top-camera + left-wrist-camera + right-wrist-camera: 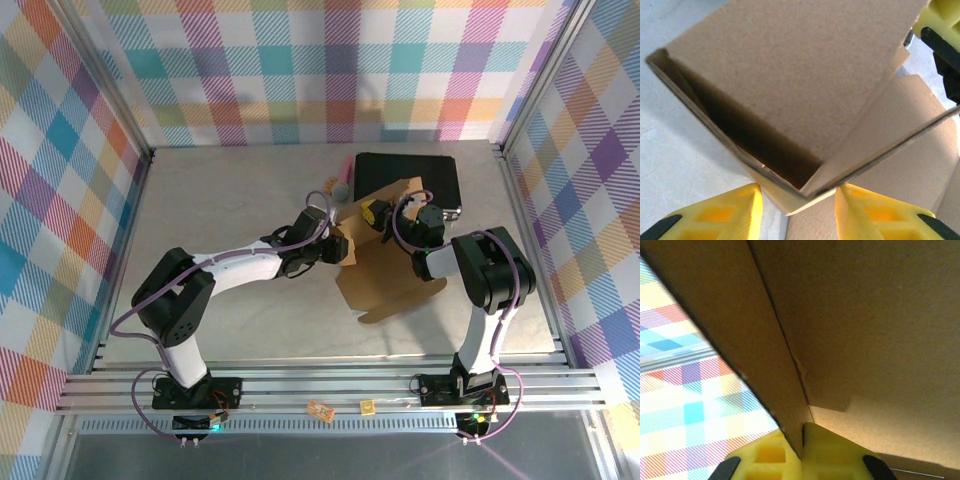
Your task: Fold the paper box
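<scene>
Pinching paper box (pixel 855 330) edge, right gripper (pixel 801 436)

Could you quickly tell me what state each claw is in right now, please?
Left claw: straddling a corner of the paper box; grip cannot be told.
Right claw: closed on a paper box panel.

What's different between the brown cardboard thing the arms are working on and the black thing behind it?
The paper box is plain brown cardboard, while the black case is dark all over. The paper box is half folded, one panel pinched by the right gripper; the black case lies flat with no gripper on it. The paper box is nearer the arms' bases, the black case farther. Both sit on the same table.
</scene>
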{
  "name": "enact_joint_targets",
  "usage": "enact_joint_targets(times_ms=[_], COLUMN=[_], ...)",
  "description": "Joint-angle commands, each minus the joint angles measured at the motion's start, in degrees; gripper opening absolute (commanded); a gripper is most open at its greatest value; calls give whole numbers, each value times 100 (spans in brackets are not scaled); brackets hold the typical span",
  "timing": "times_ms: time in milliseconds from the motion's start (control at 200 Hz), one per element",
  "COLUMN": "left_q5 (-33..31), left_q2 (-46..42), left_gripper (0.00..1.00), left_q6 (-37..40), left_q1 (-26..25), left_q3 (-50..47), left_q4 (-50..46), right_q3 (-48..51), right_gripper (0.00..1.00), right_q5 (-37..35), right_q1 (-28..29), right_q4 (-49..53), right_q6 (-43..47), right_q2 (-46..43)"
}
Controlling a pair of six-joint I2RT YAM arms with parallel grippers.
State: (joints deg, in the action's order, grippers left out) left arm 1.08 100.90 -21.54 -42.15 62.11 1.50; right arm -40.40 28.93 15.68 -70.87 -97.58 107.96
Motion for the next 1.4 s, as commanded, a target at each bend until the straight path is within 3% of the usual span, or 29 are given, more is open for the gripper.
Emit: enact_joint_targets(times_ms=[0,775,1110,1395], left_q5=[-376,-1162,-1312,-1479], left_q2=[266,1015,1349,1622], left_gripper=[40,15,22,5], left_q6=[59,-139,-278,-294], left_q1=[-12,-223,-238,-241], left_q3=[126,765,1045,1417], left_q4=[-284,-440,-450,-774], right_q3=[-134,-90,-125,-109], right_gripper=[0,0,0,0], right_q5=[121,-71,-98,-164], right_q1=[-27,-29,-22,-25], right_q4=[-185,299,517,638], right_q6=[-146,-177,-212,-253], right_q2=[-47,-433,-521,-538])
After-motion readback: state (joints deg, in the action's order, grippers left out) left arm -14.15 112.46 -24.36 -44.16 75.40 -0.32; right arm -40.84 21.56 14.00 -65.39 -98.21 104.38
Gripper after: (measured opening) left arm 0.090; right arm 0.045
